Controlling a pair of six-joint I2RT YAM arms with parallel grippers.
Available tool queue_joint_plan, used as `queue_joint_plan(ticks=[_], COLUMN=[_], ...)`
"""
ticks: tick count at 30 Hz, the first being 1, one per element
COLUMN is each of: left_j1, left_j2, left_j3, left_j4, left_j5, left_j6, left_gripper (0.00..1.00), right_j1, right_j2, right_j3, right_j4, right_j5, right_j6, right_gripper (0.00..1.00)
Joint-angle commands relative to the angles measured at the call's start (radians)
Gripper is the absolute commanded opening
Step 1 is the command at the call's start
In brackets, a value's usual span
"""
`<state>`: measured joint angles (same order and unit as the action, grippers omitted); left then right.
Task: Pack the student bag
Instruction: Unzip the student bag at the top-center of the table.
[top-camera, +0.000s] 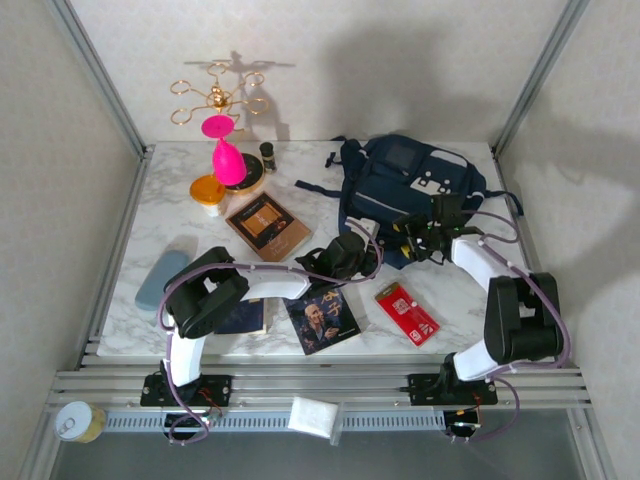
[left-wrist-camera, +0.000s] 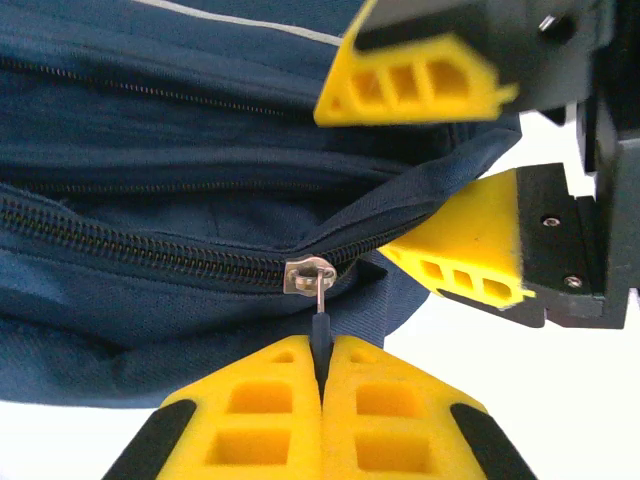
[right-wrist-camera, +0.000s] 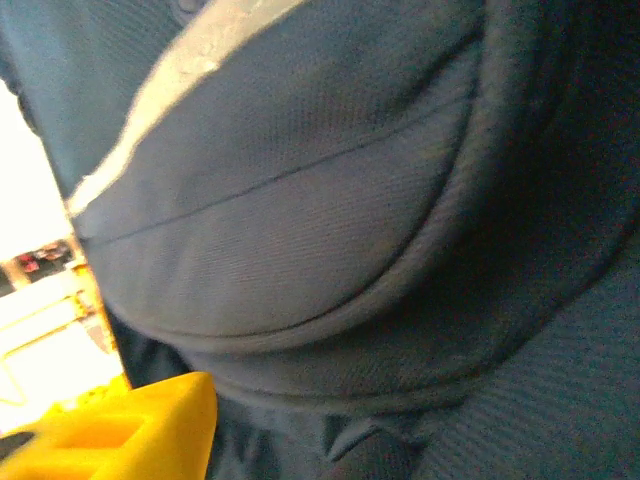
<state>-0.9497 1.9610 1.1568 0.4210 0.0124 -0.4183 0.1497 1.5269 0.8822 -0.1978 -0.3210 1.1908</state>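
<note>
Close up, the left wrist view shows the left hand (left-wrist-camera: 322, 352) clamped on the zip pull (left-wrist-camera: 320, 312) of the bag (left-wrist-camera: 150, 200), and the right hand (left-wrist-camera: 350, 182) with its fingers apart, blue fabric between them. From above, neither detail can be made out, as both arms cover the bag's near edge. The bag lies at the far right of the tabletop (top-camera: 455, 290). Books (top-camera: 268, 225) and a red packet (top-camera: 406, 312) lie nearer the arms.
</note>
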Motion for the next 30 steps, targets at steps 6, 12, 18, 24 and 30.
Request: queue_joint_plan(ticks=[6,12,18,24,30], left_j1=[-0.004,-0.01,-0.017,0.0,0.015], left_j2=[-0.094,-0.169,-0.161,-0.096,-0.018], left_j3=[-0.06,-0.145,-0.163,-0.119,-0.022], left_j4=[-0.009,-0.026,-0.03,-0.017,-0.032], left_j5=[-0.038,-0.026,0.002,0.003,0.039], left_j6=[0.005,-0.046,-0.09,-0.074,-0.026], left_gripper=[0.0,0.0,0.0,0.0,0.0], right_j1=[0.114,0.108,-0.109,-0.28,-0.277], right_j2=[0.121,0.052,-0.058,0.018,0.013], right_j3=[0.179,0.19,0.117,0.207,0.225], right_j4=[0.044,-0.074,-0.16,-0.233,-0.24], right_j5=[0.069,0.073,-0.043,-0.131,-0.057], right_j6=[-0.135,-0.38,-0.619,-0.723,-0.648], right_gripper=[0.12,0.0,0.0,0.01,0.4])
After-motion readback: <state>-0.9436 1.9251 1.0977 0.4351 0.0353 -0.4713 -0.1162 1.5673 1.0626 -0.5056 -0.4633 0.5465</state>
